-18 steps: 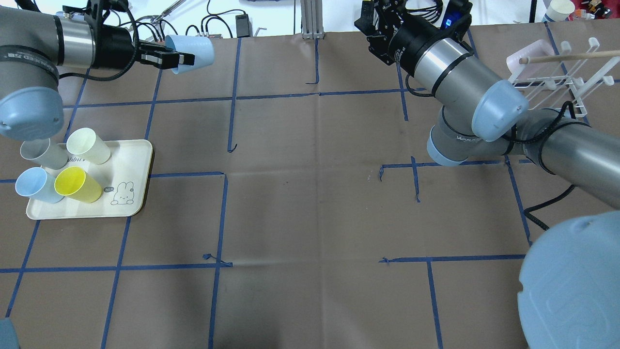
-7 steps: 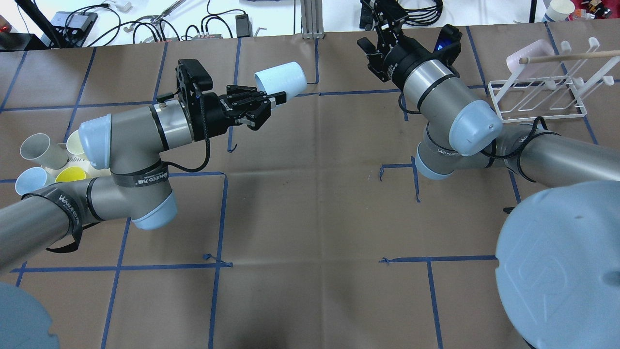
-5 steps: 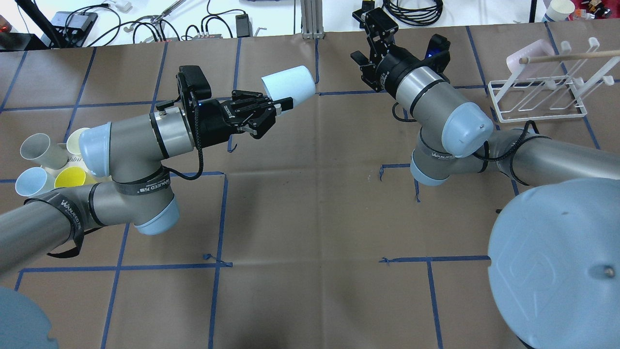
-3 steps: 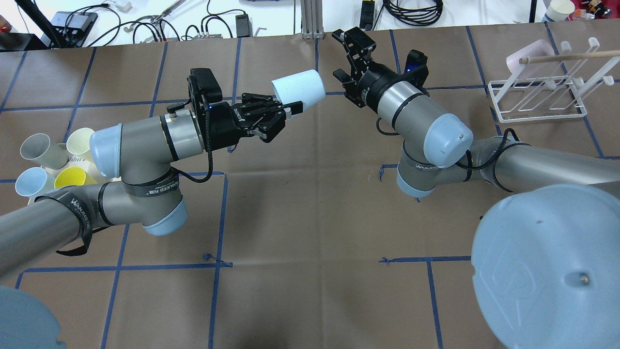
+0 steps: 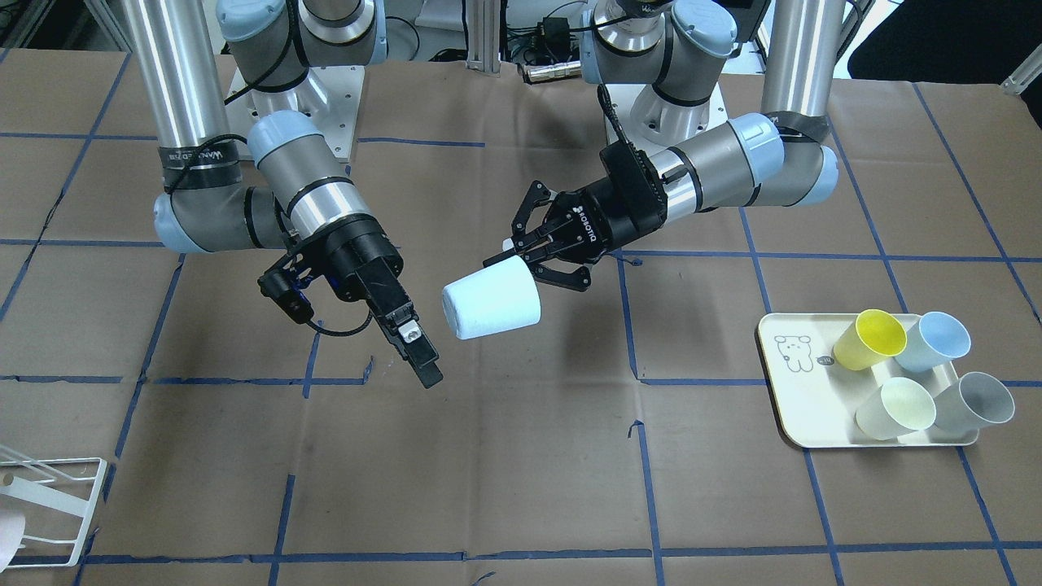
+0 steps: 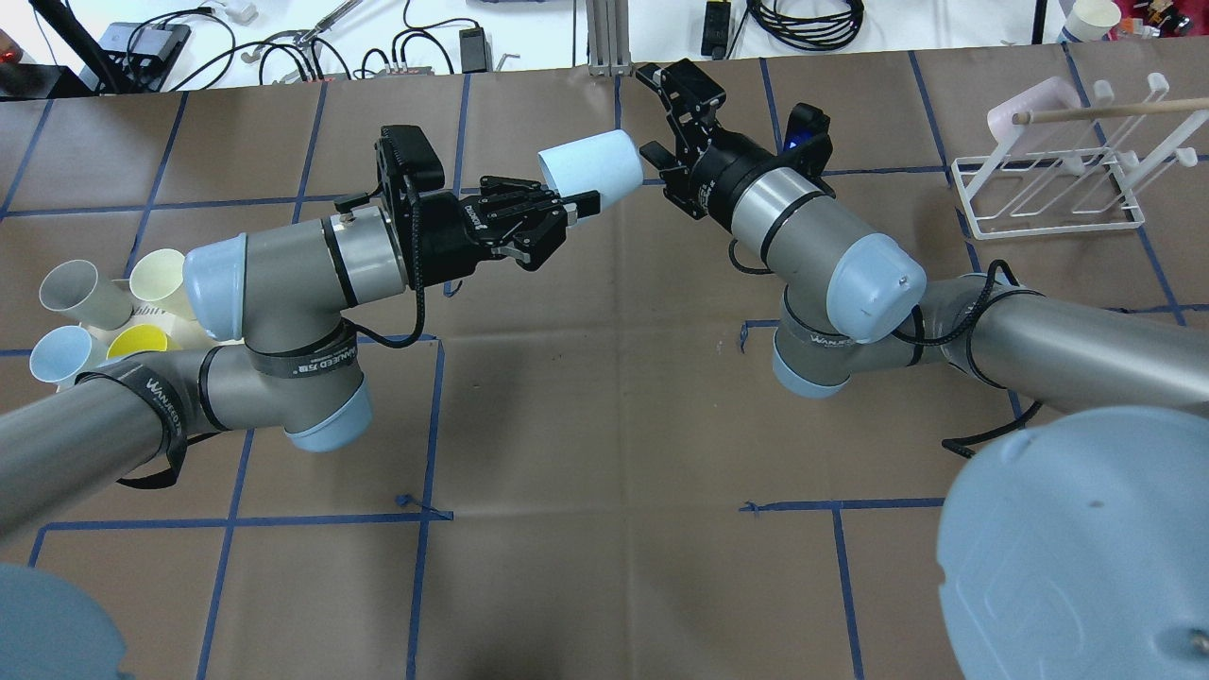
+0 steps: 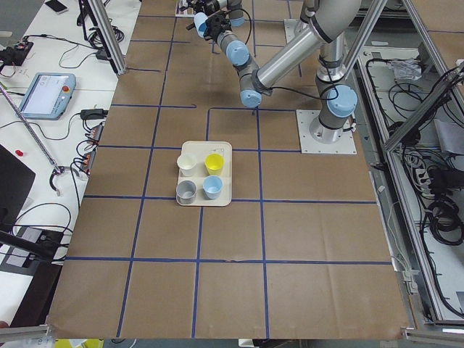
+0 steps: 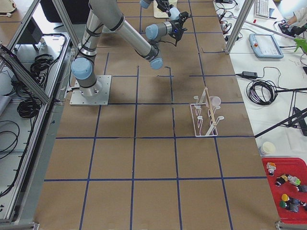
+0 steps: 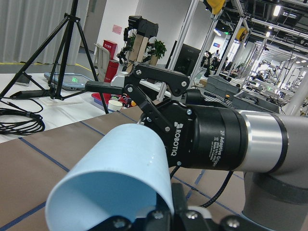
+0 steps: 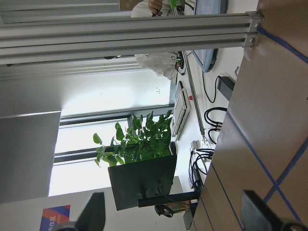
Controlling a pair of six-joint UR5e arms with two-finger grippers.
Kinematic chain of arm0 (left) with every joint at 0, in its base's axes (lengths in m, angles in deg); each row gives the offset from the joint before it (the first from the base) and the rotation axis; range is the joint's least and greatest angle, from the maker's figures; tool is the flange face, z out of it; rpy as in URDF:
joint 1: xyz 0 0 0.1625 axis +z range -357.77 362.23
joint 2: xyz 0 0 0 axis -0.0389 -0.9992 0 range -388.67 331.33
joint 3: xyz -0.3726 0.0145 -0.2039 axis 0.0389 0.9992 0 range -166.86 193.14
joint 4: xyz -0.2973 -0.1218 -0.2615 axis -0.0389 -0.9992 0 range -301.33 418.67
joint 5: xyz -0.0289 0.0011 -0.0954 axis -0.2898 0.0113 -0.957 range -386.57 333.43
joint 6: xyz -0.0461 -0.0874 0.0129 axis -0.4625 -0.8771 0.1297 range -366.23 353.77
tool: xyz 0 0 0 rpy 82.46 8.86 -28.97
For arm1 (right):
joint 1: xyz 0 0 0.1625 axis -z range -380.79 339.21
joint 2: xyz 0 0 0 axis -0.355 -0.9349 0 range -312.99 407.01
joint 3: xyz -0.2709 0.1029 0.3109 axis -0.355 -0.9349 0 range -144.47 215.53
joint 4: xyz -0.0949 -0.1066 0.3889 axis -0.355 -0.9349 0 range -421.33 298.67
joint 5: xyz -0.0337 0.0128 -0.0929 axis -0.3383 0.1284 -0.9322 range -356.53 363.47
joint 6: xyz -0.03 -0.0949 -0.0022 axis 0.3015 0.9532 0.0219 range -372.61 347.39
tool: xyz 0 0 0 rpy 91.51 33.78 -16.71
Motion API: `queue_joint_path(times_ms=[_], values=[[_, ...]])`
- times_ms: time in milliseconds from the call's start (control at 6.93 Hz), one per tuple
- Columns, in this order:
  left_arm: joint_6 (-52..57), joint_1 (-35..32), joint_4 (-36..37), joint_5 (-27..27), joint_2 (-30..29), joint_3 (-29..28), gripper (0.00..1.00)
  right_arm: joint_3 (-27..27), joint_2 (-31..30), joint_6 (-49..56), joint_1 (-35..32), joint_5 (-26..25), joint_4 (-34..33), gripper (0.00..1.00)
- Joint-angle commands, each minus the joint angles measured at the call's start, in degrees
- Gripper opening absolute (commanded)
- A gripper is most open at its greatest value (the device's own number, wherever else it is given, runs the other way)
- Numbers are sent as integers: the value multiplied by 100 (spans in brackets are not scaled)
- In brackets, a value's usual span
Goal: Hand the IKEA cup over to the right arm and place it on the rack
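Handover closing in — right gripper (image 6: 652,111) reaches the pale blue IKEA cup (image 6: 590,168)
Left gripper (image 6: 573,204) pinches the cup's rim, holding it sideways in mid-air; the right gripper has swung in from the side of the rack (image 6: 1058,228), jaws wide and empty, now just beside the cup's base; grasping comes next.

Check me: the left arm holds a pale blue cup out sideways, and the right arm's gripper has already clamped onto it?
Not quite. The left gripper does hold the pale blue cup out sideways, but the right gripper is open and apart from it; the front-facing view shows the gap.
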Motion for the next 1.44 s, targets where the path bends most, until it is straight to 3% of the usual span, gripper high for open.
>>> queue_joint_path(times_ms=[0, 289, 1299], values=[[-63, -4, 11, 4, -5, -13, 0, 101, -196, -68, 6, -132, -19, 100], [-80, -4, 11, 4, -5, -13, 0, 399, -232, -50, 6, -124, -72, 100], [-186, -4, 2, 4, 4, -13, 0, 453, -373, -85, -380, -712, -63, 100]])
